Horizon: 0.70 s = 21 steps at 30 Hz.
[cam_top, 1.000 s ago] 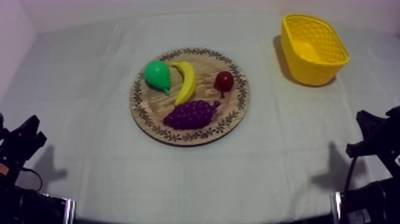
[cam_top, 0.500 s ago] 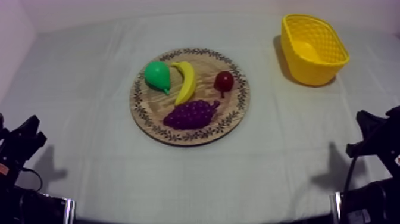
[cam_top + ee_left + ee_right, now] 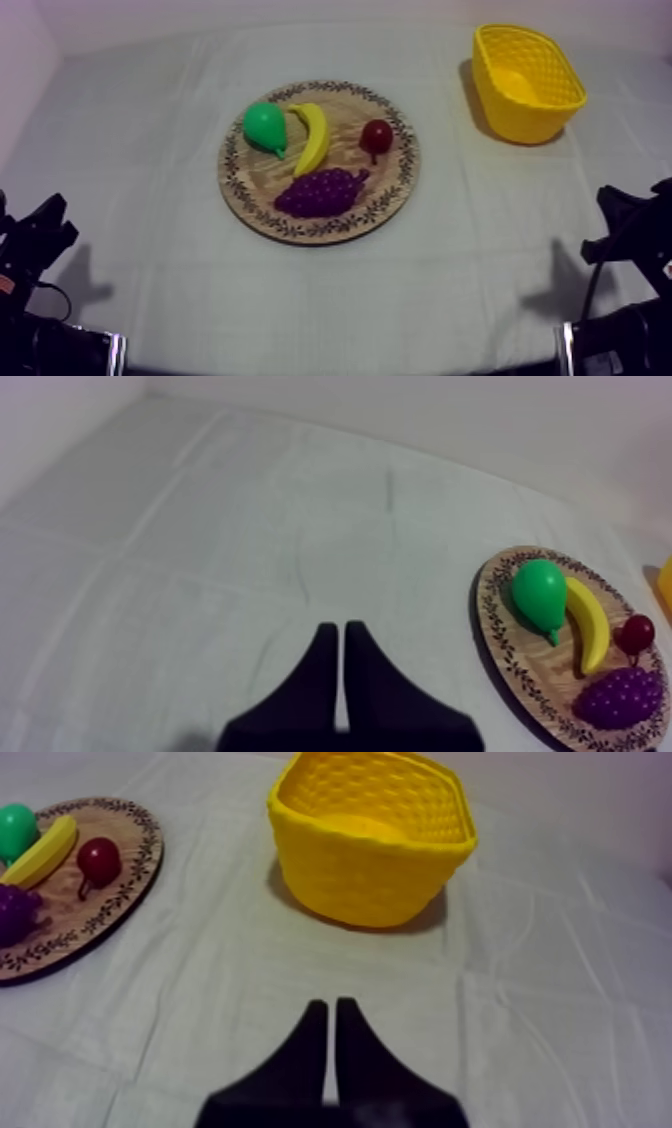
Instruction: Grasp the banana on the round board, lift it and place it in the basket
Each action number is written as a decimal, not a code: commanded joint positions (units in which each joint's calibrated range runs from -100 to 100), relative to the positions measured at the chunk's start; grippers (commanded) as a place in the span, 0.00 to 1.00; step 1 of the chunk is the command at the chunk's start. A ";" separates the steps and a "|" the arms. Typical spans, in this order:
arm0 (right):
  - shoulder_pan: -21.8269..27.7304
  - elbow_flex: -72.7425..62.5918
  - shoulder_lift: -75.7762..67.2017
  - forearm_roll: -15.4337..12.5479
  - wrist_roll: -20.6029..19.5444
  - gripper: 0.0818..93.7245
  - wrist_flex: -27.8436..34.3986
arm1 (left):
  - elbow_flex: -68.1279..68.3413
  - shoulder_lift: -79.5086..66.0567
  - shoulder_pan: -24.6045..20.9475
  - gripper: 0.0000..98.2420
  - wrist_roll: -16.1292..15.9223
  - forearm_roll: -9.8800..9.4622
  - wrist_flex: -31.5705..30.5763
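Evidently nothing of the task has been done yet. At the left edge of the tabletop (image 3: 150, 120), the left gripper (image 3: 338, 668) is seen pressed into a narrow wedge, empty. The banana (image 3: 313, 137) is found lying on the wooden board (image 3: 392, 196), between the pear (image 3: 264, 127) and the small red fruit (image 3: 376, 134). The yellow basket (image 3: 520, 118), near the far right corner, is unfilled. The right gripper (image 3: 330, 1044) is likewise closed on nothing.

A green pear (image 3: 264, 127) is seen at the left and a small red fruit (image 3: 377, 135) at the right, well apart. Purple grapes (image 3: 322, 191) are laid nearer the camera, between the two, near the small red fruit's stem. The cloth (image 3: 140, 150) is marked by fold lines.
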 commanded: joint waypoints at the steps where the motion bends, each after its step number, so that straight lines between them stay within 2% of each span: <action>1: 0.12 0.04 -0.05 0.12 0.74 0.00 -0.03 | 0.01 0.00 -0.01 0.00 0.01 0.00 0.03; 10: 0.83 -3.38 5.15 0.56 2.43 0.00 -0.73 | 0.01 0.00 -0.01 0.00 0.01 0.00 0.03; 16: 0.37 -13.11 14.21 0.56 3.56 0.00 -0.27 | 0.01 0.00 -0.01 0.00 0.01 0.00 0.03; 21: -1.31 -23.61 22.19 1.58 3.82 0.00 3.00 | 0.01 0.00 -0.01 0.00 0.01 0.00 0.03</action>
